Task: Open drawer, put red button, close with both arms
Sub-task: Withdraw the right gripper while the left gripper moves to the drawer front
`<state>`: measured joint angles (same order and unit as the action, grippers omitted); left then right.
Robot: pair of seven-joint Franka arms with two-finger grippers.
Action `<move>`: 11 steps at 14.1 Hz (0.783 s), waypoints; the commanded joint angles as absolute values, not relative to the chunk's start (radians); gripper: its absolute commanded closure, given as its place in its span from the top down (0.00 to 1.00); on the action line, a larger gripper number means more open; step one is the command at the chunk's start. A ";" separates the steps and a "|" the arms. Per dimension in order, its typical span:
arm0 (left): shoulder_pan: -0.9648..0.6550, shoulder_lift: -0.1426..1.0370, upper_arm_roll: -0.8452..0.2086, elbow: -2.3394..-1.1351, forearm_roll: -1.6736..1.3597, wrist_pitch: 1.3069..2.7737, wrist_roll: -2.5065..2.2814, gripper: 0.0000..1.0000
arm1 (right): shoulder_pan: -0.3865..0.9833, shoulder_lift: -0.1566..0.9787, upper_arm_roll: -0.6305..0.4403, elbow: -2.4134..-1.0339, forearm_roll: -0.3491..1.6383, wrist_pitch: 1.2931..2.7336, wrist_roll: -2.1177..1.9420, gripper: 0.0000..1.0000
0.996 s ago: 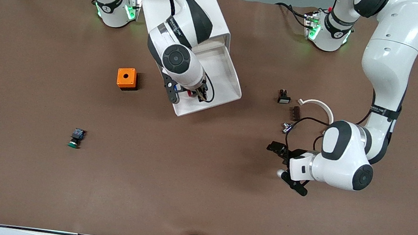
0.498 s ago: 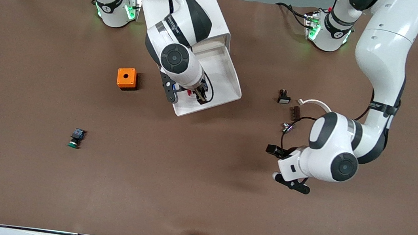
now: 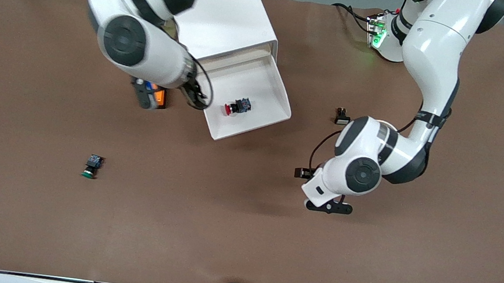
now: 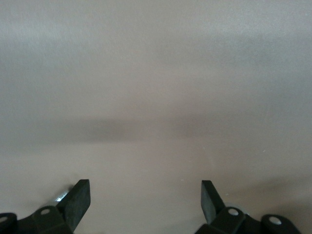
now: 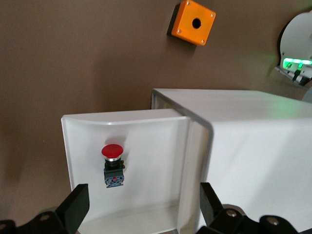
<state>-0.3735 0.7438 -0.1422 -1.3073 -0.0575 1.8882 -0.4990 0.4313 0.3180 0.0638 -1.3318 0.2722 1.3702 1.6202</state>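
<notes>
A: From the front, what has changed?

B: The right tool (image 3: 168, 97) has let go and lifted off; the small red-capped push-button (image 3: 236, 107) now lies in the open white plastic drawer (image 3: 281, 98). The left tool (image 3: 323, 191), jaws apart, has shifted over bare brown table (image 3: 240, 236).

A: And the wrist views?

B: Left: fingers (image 4: 78, 200) spread, empty. Right: fingers (image 5: 75, 204) spread above the button. Closing remains.

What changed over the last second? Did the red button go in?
Yes. The right end effector let go of the red button, which now lies in the open drawer, and lifted away over the orange box. The left end effector, open, swung toward the drawer. The green button stayed put.
</notes>
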 commanded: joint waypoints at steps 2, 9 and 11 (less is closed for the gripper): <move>-0.445 0.735 -0.137 -1.312 -0.026 1.919 -0.725 1.00 | 0.287 0.172 0.077 -1.397 0.282 1.269 1.331 1.00; -0.577 0.747 -0.147 -1.319 -0.032 2.026 -0.978 1.00 | 0.083 -0.168 0.075 -1.785 0.161 1.379 0.723 1.00; -0.591 0.753 -0.147 -1.319 -0.035 2.033 -1.035 1.00 | 0.020 -0.236 0.075 -1.863 0.150 1.431 0.559 1.00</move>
<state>-0.5811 0.7511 -0.1476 -1.3137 -0.0499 2.0146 -0.9805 0.0788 -0.1215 0.0580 -1.7262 0.1692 1.3626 0.6988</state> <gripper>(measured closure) 0.000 0.000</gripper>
